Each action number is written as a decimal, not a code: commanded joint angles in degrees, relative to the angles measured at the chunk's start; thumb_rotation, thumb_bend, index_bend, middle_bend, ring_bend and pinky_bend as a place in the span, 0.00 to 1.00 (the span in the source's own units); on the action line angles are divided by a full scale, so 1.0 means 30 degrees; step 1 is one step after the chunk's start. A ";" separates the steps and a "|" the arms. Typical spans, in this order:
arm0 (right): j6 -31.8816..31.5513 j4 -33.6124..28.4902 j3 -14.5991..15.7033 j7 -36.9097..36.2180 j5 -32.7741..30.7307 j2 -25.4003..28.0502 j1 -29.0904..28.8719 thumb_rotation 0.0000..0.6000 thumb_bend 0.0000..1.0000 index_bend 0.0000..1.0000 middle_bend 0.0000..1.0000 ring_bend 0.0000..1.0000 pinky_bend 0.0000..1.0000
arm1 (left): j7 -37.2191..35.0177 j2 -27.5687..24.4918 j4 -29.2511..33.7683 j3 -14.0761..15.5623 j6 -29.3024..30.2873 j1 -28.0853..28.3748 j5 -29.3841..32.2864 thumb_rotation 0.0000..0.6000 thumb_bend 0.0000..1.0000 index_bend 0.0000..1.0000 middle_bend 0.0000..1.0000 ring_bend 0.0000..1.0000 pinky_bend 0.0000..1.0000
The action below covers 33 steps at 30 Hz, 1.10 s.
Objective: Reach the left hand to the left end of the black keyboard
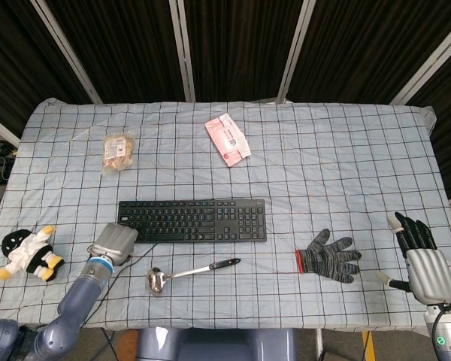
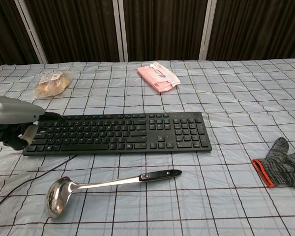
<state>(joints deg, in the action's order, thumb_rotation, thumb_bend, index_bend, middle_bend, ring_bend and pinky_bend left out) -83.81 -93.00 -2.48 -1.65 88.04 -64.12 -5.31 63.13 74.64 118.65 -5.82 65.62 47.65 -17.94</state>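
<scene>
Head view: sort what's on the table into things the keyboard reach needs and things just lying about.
Needed:
black keyboard
left hand, at the keyboard's left end

Lying about:
ladle
knit glove
pink packet
snack bag
plush toy
right hand

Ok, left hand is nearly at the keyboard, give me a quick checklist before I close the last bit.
1. Left hand at the left end of the black keyboard: ok, right beside it.
2. Contact with the keyboard: cannot tell; chest view shows fingers at its corner.
3. Left hand holding nothing: ok.
4. Keyboard cable under the left arm: not ok, snag risk.
5. Ladle out of the path: ok.
6. Right hand parked away, past the glove: ok.
</scene>
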 commanded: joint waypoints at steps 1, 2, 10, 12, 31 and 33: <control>-0.0013 -0.0007 0.0007 -0.0073 0.0013 0.0011 0.0008 1.00 0.06 0.03 0.00 0.00 0.00 | -0.0037 0.0366 -0.0291 0.0115 0.0286 0.0429 0.0377 1.00 1.00 0.00 0.84 0.77 0.60; -0.0016 -0.0011 0.0004 -0.0106 0.0010 0.0016 0.0009 1.00 0.06 0.03 0.00 0.00 0.00 | -0.0052 0.0451 -0.0369 0.0162 0.0362 0.0552 0.0481 1.00 1.00 0.00 0.84 0.77 0.60; -0.0002 -0.0069 0.0024 -0.0251 0.0024 0.0026 0.0015 1.00 0.06 0.03 0.00 0.00 0.00 | -0.0147 0.0924 -0.1062 0.0498 0.0583 0.1303 0.1373 1.00 1.00 0.00 0.84 0.77 0.60; -0.0024 -0.0060 0.0031 -0.0224 0.0075 0.0027 0.0011 1.00 0.06 0.03 0.00 0.00 0.00 | -0.0202 0.0973 -0.1267 0.0514 0.0591 0.1464 0.1635 1.00 1.00 0.00 0.84 0.77 0.60; -0.0001 -0.0183 0.0041 -0.0498 0.0033 0.0096 0.0036 1.00 0.06 0.03 0.00 0.00 0.00 | -0.0458 0.2269 -0.3046 0.0421 0.0335 0.2965 0.3702 1.00 1.00 0.00 0.84 0.77 0.60; 0.0001 -0.0167 0.0034 -0.0545 0.0021 0.0099 0.0036 1.00 0.06 0.03 0.00 0.00 0.00 | -0.0398 0.2360 -0.3122 0.0472 0.0363 0.3074 0.3871 1.00 1.00 0.00 0.84 0.77 0.60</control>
<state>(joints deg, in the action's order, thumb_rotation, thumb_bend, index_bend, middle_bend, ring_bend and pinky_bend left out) -83.82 -93.51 -2.37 -3.24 88.13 -63.82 -5.21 61.82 81.57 109.42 -4.49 66.67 56.70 -6.52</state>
